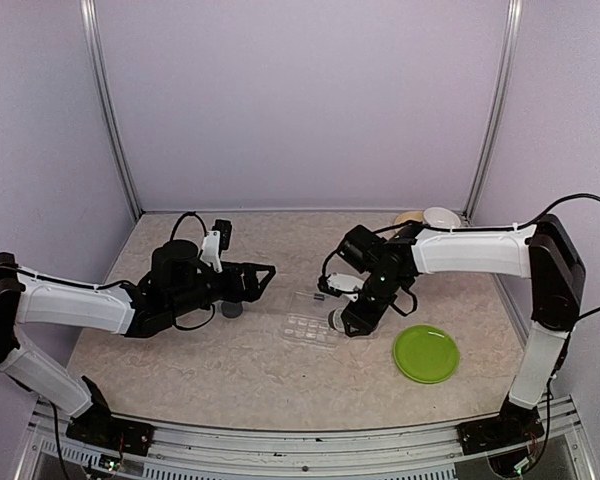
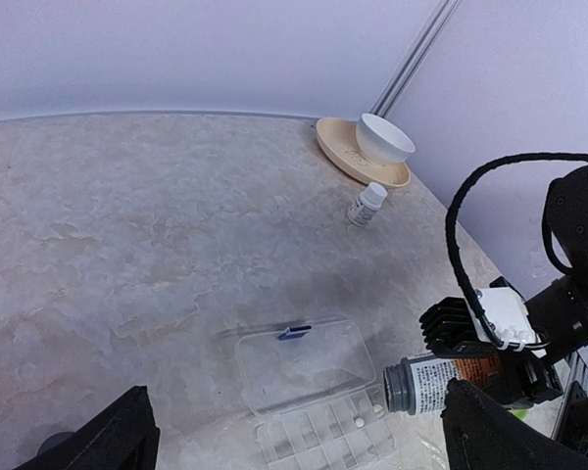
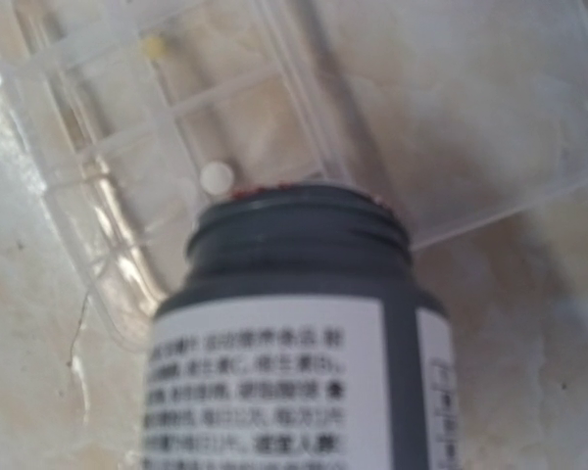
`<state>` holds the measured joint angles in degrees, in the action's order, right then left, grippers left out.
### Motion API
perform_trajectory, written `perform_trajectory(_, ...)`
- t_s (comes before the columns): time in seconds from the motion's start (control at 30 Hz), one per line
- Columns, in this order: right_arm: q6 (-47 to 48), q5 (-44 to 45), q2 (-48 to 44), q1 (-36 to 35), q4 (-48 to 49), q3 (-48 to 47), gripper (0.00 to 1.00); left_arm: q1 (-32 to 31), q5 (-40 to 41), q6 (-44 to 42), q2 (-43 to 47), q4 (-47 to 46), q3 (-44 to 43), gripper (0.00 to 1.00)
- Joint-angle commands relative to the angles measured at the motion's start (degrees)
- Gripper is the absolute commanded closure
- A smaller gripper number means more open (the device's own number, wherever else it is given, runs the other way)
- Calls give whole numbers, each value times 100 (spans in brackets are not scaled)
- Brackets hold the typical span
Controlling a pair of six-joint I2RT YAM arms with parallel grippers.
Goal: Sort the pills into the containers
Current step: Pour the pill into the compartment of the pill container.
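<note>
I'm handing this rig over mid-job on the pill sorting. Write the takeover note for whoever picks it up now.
Left gripper: open, empty, hanging over the table left of the pill organiser.
Right gripper: shut on the pill bottle, tilted, uncapped mouth over the organiser.
Organiser: flat on the table between the arms, lid open.
Done: a white pill and a yellow pill lie in compartments.
Left: most visible compartments look empty. Whether the bottle still holds pills cannot be seen.
</note>
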<state>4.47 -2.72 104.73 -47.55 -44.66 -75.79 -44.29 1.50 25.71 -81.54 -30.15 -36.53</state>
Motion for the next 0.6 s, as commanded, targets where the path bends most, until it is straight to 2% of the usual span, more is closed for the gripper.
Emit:
perform_trajectory(0.0,10,77,57,-75,-223,-229,100,35,-71,48,-55,-174,28,1)
perform_trajectory(0.57,-1,139,132,-123,-543,-423,100,35,-80,94,-58,-254,111,1)
